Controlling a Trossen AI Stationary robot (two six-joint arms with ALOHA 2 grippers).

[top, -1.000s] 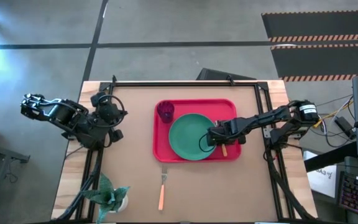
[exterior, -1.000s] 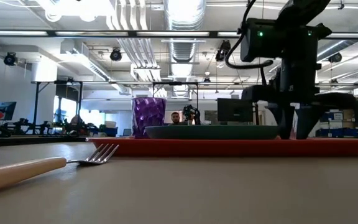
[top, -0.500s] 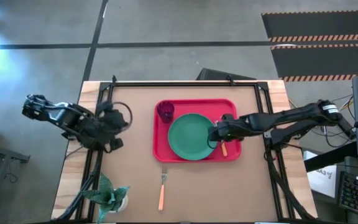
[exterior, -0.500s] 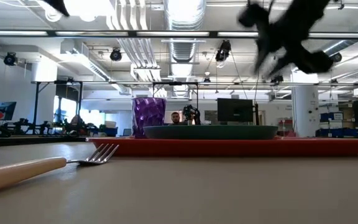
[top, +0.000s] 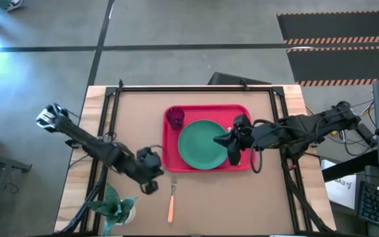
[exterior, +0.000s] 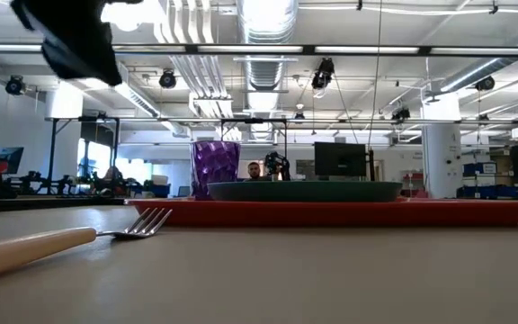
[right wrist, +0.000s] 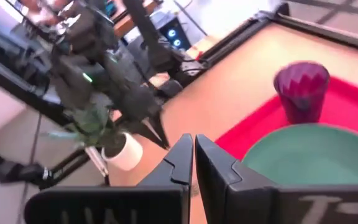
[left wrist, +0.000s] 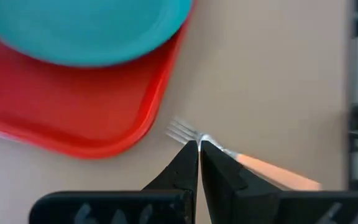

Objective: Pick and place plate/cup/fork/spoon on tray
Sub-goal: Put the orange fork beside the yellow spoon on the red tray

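The red tray [top: 245, 113] lies mid-table and carries the teal plate [top: 201, 145] and, at its far left corner, the purple cup [top: 175, 117]. The fork [top: 172, 201] lies flat on the table, nearer than the tray, tines toward it. The spoon is hidden. My left gripper [top: 155, 176] hovers shut left of the fork's tines [left wrist: 180, 129]. The low view shows this gripper [exterior: 70, 40] high above the table. My right gripper [top: 220, 140] is shut and raised over the plate's right rim, pointing left.
A pale green potted plant [top: 117, 207] stands at the table's near left corner, close to my left arm. Black frame rails [top: 110, 105] run along the table's left, right and far sides. Bare table lies on both sides of the fork.
My left arm has swung from the table's left edge toward the near edge and now hangs beside the fork's tines. My right gripper has risen from the tray, up out of the low view. Fork, plate and cup have kept their places.
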